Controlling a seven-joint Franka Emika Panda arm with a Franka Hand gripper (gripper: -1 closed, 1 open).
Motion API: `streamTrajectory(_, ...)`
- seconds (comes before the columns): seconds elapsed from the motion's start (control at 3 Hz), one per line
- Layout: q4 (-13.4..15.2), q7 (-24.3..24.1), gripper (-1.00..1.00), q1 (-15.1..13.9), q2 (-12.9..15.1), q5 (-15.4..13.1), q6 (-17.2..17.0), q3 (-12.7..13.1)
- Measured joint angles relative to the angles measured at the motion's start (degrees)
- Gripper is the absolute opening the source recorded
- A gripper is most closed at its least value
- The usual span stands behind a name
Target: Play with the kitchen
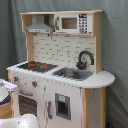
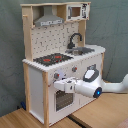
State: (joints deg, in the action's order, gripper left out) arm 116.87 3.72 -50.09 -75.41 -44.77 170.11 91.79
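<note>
The kitchen (image 1: 65,80) is a white and light-wood toy unit, seen in both exterior views. It has a black faucet (image 1: 86,56), a steel sink (image 1: 73,74), a red-ringed hob (image 1: 35,65), a grey hood (image 1: 40,26) and an upper cabinet (image 1: 75,22). In the second exterior view the kitchen (image 2: 37,85) faces the camera's right. My white arm (image 2: 92,90) reaches in from that side. The gripper (image 2: 57,86) sits against the front panel, just above the oven door (image 2: 62,101) and below the knobs. In the first exterior view only white arm parts (image 1: 5,92) show at the left edge.
A grey curtain (image 1: 115,50) hangs behind the kitchen. The unit stands on light wooden boards (image 2: 20,120) with a seam running between them. The rounded counter end (image 1: 102,79) sticks out beside the sink.
</note>
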Motion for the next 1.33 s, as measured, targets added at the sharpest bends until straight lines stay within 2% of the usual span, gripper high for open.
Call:
streamTrajectory(0.33, 3.2, 1.6, 1.0, 4.1, 0.6, 0.0, -1.3, -1.8)
streamTrajectory(1.0, 7.5, 2.6, 1.0, 13.4, 0.9, 0.0, -5.4, -5.2)
streamTrajectory(1.33, 10.6, 2.6, 1.0, 18.1, 1.9, 0.0, -5.6, -5.9)
